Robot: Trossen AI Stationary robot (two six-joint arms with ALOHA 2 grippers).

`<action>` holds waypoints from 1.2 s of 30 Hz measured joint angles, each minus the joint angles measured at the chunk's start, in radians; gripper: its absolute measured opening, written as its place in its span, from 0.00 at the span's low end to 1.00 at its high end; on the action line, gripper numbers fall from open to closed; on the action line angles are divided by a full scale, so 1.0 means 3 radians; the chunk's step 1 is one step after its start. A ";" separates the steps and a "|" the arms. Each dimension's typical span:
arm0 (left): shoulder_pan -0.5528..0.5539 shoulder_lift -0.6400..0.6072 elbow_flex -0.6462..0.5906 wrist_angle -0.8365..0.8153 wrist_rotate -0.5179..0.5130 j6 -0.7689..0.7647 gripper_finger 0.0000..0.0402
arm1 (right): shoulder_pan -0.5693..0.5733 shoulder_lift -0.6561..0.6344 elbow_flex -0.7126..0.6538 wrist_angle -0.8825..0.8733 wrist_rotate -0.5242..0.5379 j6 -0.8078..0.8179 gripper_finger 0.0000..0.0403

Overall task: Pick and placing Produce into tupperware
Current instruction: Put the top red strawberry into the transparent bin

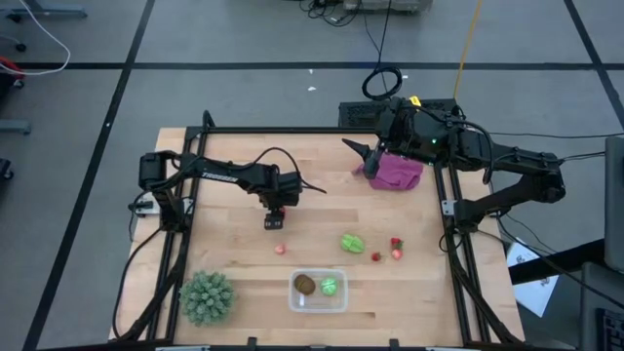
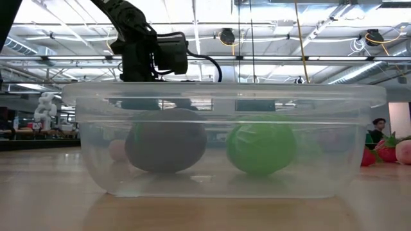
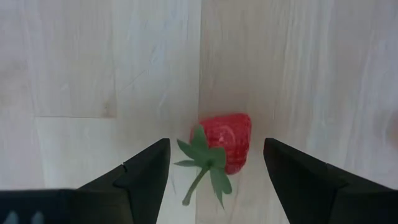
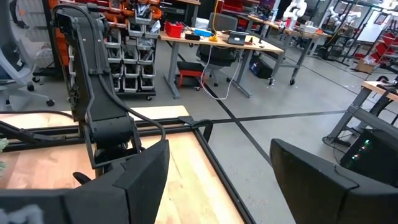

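My left gripper (image 1: 275, 222) (image 3: 216, 163) hangs open over mid-table, pointing down, one finger on each side of a small red strawberry (image 3: 226, 140) (image 1: 280, 249) without touching it. The berry lies on the wood with its green stalk toward the camera. The clear tupperware (image 1: 318, 291) (image 2: 225, 96) stands near the near edge and holds the brown kiwi (image 1: 305, 284) (image 2: 166, 140) and a light-green piece (image 1: 331, 287) (image 2: 261, 146). A second light-green piece (image 1: 352, 242) and three red berries (image 1: 396, 250) lie right of centre. My right gripper (image 1: 353, 148) (image 4: 219, 163) waits open at the far edge.
A spiky dark-green plant (image 1: 207, 295) sits at the near left corner. A purple cloth (image 1: 395, 172) lies at the far edge under my right arm. A small pink piece lies between the left strawberry and the tupperware. A person (image 2: 379, 130) stands far off in the room.
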 joint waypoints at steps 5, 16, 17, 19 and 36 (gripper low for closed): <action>-0.0017 0.0000 0.0000 0.0019 -0.0001 0.0008 0.66 | 0.0000 0.0000 0.0000 0.0000 0.0001 0.0001 0.66; -0.0066 -0.0001 0.0000 0.0047 -0.0002 0.0008 0.51 | 0.0001 0.0000 0.0000 0.0000 0.0000 0.0028 0.66; -0.0066 -0.0001 0.0000 0.0047 -0.0001 0.0007 0.50 | 0.0001 0.0000 0.0000 0.0000 0.0001 0.0047 0.66; -0.0066 -0.0001 0.0000 0.0047 -0.0001 0.0007 0.47 | 0.0001 0.0000 0.0000 0.0001 0.0000 0.0080 0.66; -0.0076 -0.0005 0.0000 0.0045 0.0000 0.0002 0.35 | 0.0001 0.0000 0.0000 0.0013 0.0000 0.0076 0.66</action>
